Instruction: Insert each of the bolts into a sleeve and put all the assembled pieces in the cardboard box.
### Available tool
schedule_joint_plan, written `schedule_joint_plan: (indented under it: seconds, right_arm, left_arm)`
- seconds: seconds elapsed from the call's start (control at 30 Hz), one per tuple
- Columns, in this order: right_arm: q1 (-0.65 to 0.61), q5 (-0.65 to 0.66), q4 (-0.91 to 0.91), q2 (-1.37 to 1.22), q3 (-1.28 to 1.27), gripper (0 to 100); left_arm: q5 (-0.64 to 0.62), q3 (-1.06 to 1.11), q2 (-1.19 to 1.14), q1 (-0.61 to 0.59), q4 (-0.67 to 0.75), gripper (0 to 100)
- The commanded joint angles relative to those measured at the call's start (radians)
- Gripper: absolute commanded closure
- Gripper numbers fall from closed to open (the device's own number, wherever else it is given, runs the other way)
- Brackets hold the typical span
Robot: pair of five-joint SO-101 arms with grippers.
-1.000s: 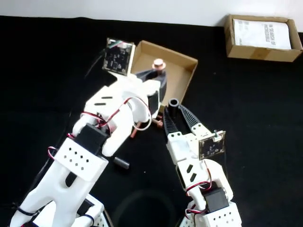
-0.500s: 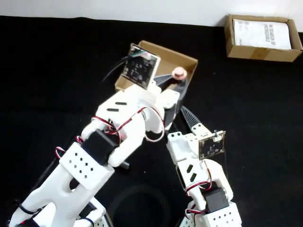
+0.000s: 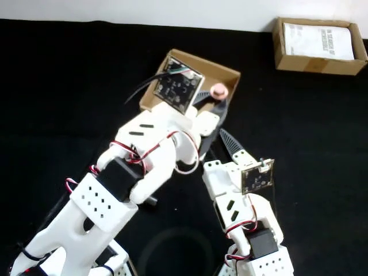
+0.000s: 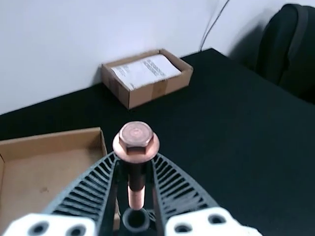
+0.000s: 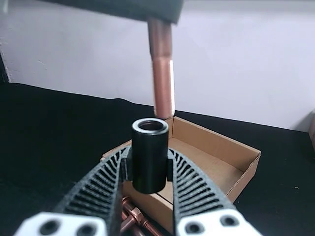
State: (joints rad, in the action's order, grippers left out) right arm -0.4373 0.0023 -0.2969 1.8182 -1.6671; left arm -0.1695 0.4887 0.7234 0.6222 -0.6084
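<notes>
My left gripper (image 4: 135, 160) is shut on a copper bolt (image 4: 136, 142), head up and shaft pointing straight down. Directly below the shaft is the mouth of a black sleeve (image 4: 135, 219). That sleeve (image 5: 149, 155) stands upright with my right gripper (image 5: 149, 158) shut on it. The bolt's shaft (image 5: 161, 73) hangs just above the sleeve's opening, its tip a little short of the rim. From above, the bolt head (image 3: 217, 91) sits over the near right edge of the open cardboard box (image 3: 227, 75), and the left gripper (image 3: 215, 102) covers the sleeve.
A second cardboard box (image 3: 319, 40) holding a paper sheet stands at the back right. Loose copper bolts (image 5: 133, 216) lie on the black table beside the open box. Another black sleeve (image 3: 150, 199) lies under the left arm.
The left arm has swung right with the bolt, from over the box's middle to above the sleeve, which it now covers in the high view. The right arm kept still.
</notes>
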Motion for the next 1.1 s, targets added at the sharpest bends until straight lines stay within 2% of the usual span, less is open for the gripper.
schedule_joint_plan:
  seconds: [0.0,0.83,1.07]
  right_arm:
    - [-0.004,-0.003,0.024,0.016,-0.134,99.1]
    - [-0.004,-0.003,0.025,0.016,-0.134,99.1]
    - [-0.004,-0.003,0.025,0.016,-0.134,99.1]
  left_arm:
    - [0.008,-0.050,0.027,0.010,-0.008,99]
    - [0.063,-0.056,0.028,0.013,-0.064,99]
    - [0.061,-0.045,0.084,0.079,-0.084,99]
